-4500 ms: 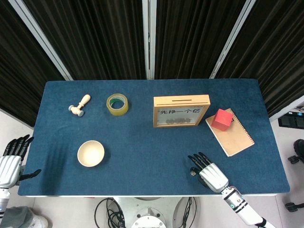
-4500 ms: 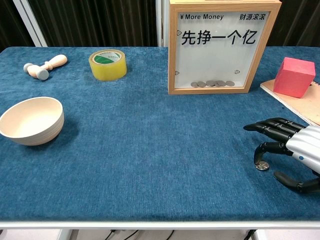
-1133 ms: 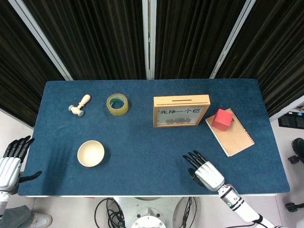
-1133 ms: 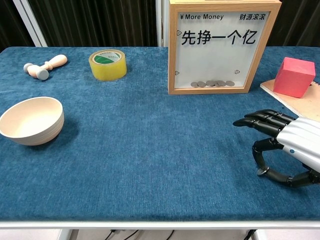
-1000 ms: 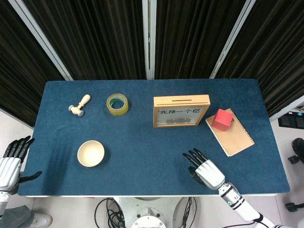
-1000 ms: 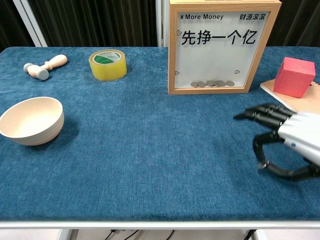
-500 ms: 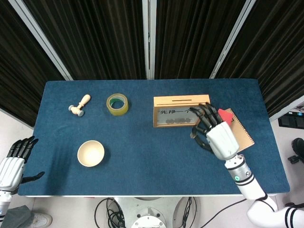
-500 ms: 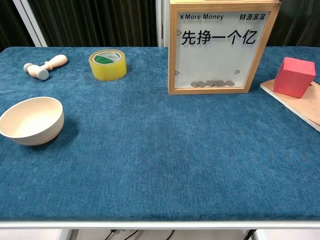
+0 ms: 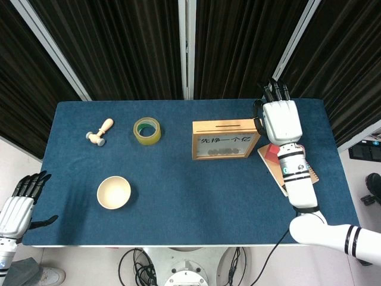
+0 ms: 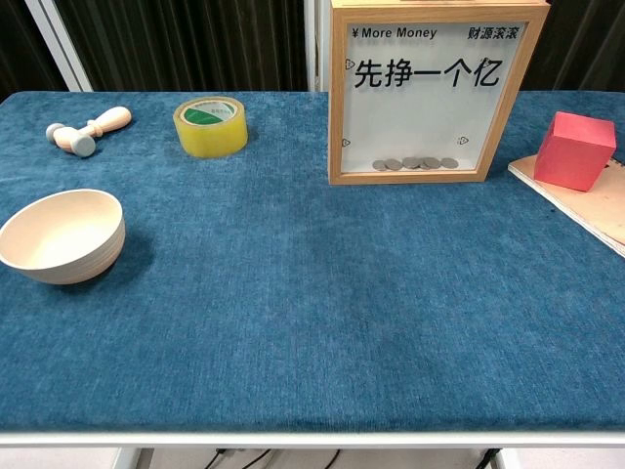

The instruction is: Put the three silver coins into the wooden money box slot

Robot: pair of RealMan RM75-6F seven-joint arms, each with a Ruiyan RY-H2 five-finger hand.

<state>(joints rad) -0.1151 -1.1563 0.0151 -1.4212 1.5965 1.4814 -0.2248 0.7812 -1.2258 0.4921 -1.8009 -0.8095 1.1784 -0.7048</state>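
Note:
The wooden money box (image 9: pixel 227 139) stands upright at mid-table, its slot (image 9: pixel 226 126) along the top edge. Through its clear front in the chest view I see several silver coins (image 10: pixel 420 163) lying on the bottom of the money box (image 10: pixel 423 93). My right hand (image 9: pixel 280 116) hovers over the box's right end, back toward the camera, fingers pointing away. The thumb and a finger curl in on the side facing the slot; the coin they pinch is hidden. No loose coin shows on the cloth. My left hand (image 9: pixel 15 208) hangs off the table's front left corner, fingers spread, empty.
A yellow tape roll (image 9: pixel 146 130) and a small wooden mallet (image 9: pixel 99 132) lie at the back left. A cream bowl (image 9: pixel 114 192) sits at the front left. A red cube (image 10: pixel 573 149) rests on a notebook (image 10: pixel 596 210) right of the box, under my right forearm.
My right hand lifted a coin off the front right of the cloth and rose out of the chest view. It travelled back to the box's right end. The left hand barely moved.

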